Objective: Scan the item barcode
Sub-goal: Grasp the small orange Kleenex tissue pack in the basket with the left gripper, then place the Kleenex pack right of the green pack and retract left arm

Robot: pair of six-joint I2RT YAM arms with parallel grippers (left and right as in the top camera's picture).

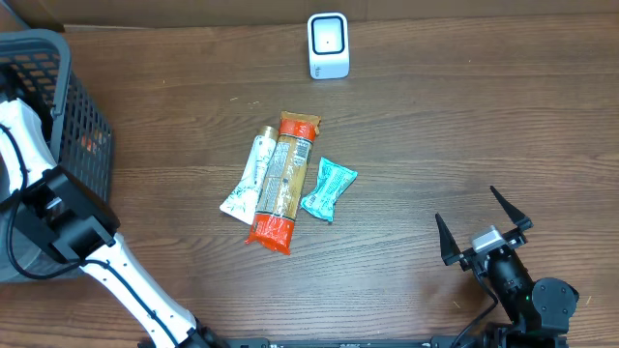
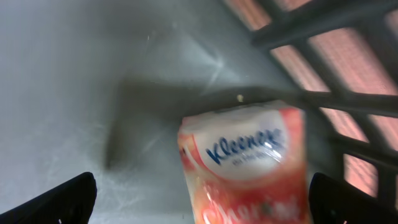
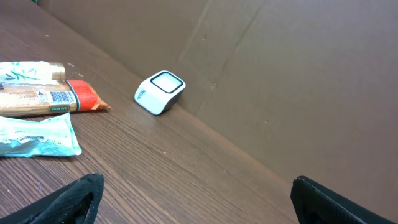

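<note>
You are looking at a white barcode scanner [image 1: 328, 44] standing at the far edge of the desk [image 1: 435, 126], against a brown cardboard wall [image 3: 298, 74]. Mid-desk, three items are lying side by side: a white tube [image 1: 248, 179], an orange-ended snack bar [image 1: 280, 184] touching it, and a teal packet [image 1: 329, 188] just beside.

Your left arm is reaching into the grey basket [image 1: 70, 68] at the left edge. The basket's mesh wall is standing between it and the desk items. The left gripper [image 2: 202, 202] is hanging wide open over what looks like a blurred Kleenex pack [image 2: 245, 149] on the basket floor.

Your right gripper [image 1: 479, 227] is hovering near the front right, jaws spread, holding nothing.
</note>
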